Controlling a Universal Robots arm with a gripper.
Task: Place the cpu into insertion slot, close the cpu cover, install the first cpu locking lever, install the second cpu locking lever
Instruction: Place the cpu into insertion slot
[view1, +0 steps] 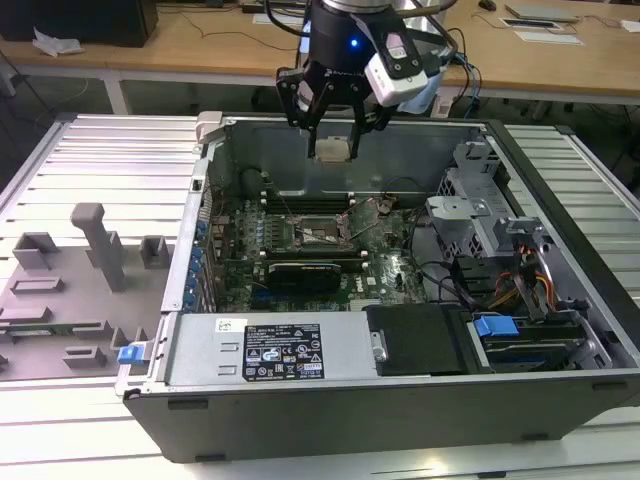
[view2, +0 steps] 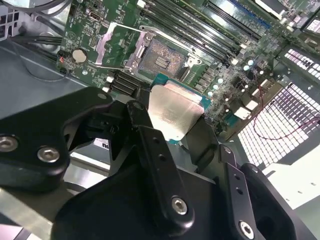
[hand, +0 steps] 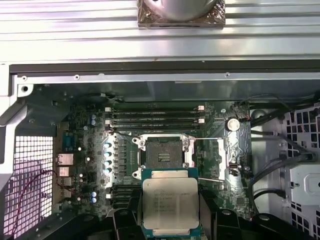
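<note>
Black end effector (view1: 333, 142) pinches the flat square silver-topped cpu (hand: 170, 205) by its edges. The chip hangs above the green motherboard (hand: 87, 150), apart from the dark-centred square insertion slot (hand: 163, 152), which lies uncovered.

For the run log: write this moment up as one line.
claw: shut on cpu | cpu: held above motherboard, not seated | insertion slot: empty | cpu cover: open
</note>
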